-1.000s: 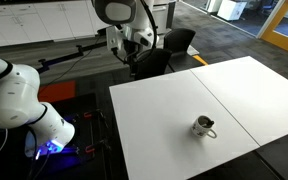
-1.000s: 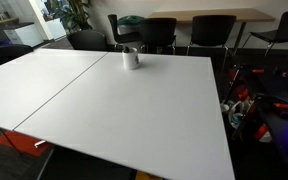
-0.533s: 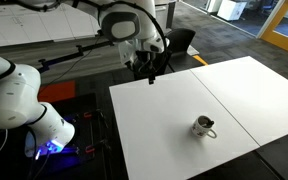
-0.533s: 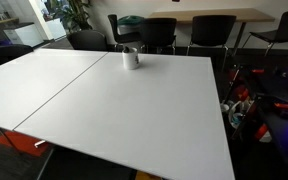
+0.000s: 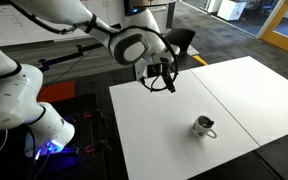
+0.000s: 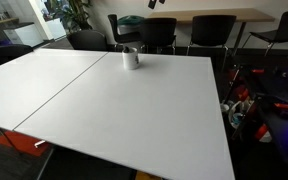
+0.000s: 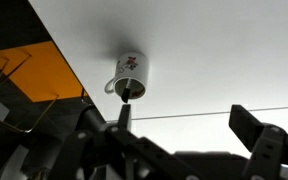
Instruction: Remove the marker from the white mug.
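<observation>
Jaws are spread wide and well short of the white mug (image 5: 204,126), so the arm (image 5: 132,46) should probably centre over the marker (image 7: 124,108) before dropping straight down.

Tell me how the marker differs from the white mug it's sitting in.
The marker is dark, while the white mug is pale with a small print on its side. The marker is a thin stick; the mug is wide and has a looped handle. The marker pokes out past the mug's rim. Both are tiny against the white table.
</observation>
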Robot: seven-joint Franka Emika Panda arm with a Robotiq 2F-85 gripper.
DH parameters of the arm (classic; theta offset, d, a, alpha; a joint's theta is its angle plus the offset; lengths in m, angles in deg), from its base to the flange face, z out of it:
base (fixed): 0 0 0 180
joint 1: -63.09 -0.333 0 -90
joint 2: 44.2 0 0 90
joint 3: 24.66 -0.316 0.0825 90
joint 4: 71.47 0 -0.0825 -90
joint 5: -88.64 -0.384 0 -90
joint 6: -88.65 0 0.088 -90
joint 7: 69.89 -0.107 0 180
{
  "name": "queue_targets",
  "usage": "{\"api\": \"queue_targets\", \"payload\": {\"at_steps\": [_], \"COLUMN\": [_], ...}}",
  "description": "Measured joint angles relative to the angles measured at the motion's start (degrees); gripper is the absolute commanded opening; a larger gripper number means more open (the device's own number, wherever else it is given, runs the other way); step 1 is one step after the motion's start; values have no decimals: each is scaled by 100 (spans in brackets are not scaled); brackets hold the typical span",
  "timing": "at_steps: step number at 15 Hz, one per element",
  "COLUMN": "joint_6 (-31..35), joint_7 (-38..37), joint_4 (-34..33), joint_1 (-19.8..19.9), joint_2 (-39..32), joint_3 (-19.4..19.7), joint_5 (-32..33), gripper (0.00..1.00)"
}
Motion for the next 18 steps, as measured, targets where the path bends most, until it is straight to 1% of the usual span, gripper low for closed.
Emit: {"api": "queue_targets", "payload": {"at_steps": [2, 4, 6, 7, 8, 10, 14, 18], "joint_6": [290, 324, 299, 288, 288, 289, 326, 453], "joint_7": [-869, -1832, -2673, -2948, -3149, -3360, -3549, -3568], "joint_4": [-122, -368, -667, -803, -931, -1150, -1438, -1625], "joint_1": [253, 478, 575, 587, 587, 579, 582, 590], "joint_2": [-236, -449, -662, -769, -889, -1147, -1683, -2070], "joint_3": [3, 21, 70, 84, 86, 86, 95, 148], "joint_5": [847, 1756, 2501, 2728, 2868, 2936, 2936, 2936], "gripper": [100, 100, 100, 100, 100, 100, 100, 100]}}
